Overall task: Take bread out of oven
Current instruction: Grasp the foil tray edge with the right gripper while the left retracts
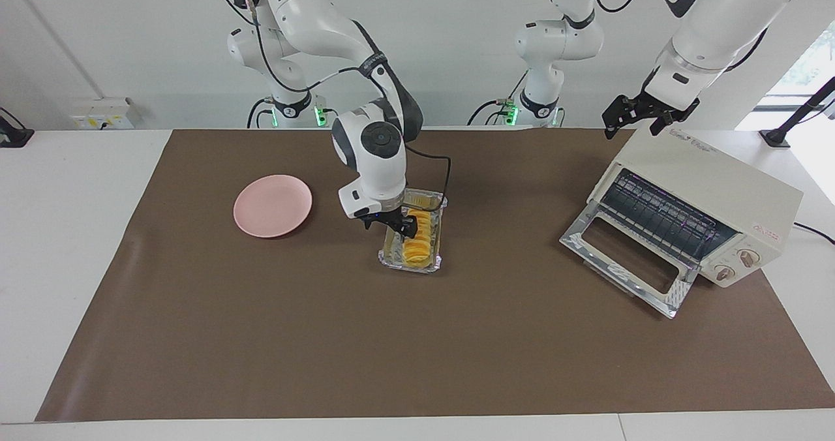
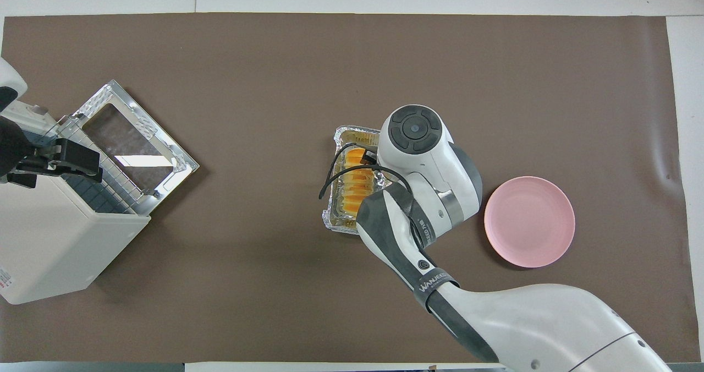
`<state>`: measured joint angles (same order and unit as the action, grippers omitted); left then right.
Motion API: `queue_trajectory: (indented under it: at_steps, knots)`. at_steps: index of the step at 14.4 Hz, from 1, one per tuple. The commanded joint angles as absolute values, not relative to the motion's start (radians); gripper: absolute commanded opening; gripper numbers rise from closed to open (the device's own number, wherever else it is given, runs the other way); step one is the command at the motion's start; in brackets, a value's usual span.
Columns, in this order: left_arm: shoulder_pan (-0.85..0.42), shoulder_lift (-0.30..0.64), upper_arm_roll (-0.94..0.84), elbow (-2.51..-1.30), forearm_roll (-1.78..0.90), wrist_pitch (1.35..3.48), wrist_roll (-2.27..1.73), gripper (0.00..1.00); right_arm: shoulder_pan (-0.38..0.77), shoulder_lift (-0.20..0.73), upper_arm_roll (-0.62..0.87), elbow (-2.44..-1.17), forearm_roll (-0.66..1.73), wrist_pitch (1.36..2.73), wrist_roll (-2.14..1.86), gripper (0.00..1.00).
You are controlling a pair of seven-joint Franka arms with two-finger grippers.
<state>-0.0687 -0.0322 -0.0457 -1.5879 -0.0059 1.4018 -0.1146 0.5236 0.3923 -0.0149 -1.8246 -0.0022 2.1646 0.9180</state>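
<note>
The bread (image 1: 417, 244) lies in a crinkled foil tray (image 1: 412, 267) on the brown mat at mid-table, outside the oven; it also shows in the overhead view (image 2: 355, 193). My right gripper (image 1: 402, 224) is down in the tray at the long side of the bread nearer the pink plate; in the overhead view its wrist hides it. The cream oven (image 1: 717, 183) stands at the left arm's end of the table with its glass door (image 1: 626, 258) folded down and its wire rack bare. My left gripper (image 1: 633, 124) is open and empty, hovering over the oven's top.
A round pink plate (image 1: 273, 205) sits empty on the mat toward the right arm's end of the table, beside the tray. The brown mat (image 1: 261, 336) covers most of the table. A cable runs from the oven off the table edge.
</note>
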Motion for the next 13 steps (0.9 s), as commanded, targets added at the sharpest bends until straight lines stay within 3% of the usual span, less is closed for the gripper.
queue_trajectory:
  at_steps: [1, 2, 3, 4, 13]
  knots:
    - [-0.06, -0.052, -0.051, -1.615, -0.023, 1.428, -0.11, 1.0, 0.537, 0.38, -0.018, -1.89, -0.034, 2.232, 0.92, 0.93]
    - [-0.057, -0.042, -0.051, -1.6, -0.026, 1.418, -0.109, 1.0, 0.537, 0.38, -0.018, -1.885, -0.044, 2.226, 0.917, 0.73]
    - [-0.057, -0.037, -0.052, -1.594, -0.026, 1.414, -0.109, 1.0, 0.537, 0.38, -0.018, -1.881, -0.051, 2.221, 0.916, 0.26]
    - [-0.06, -0.029, -0.051, -1.595, -0.026, 1.413, -0.109, 1.0, 0.538, 0.38, -0.018, -1.879, -0.051, 2.221, 0.917, 0.0]
    - [-0.048, -0.041, -0.044, -1.611, -0.021, 1.399, -0.12, 1.0, 0.532, 0.387, -0.018, -1.798, -0.051, 2.172, 0.902, 0.0]
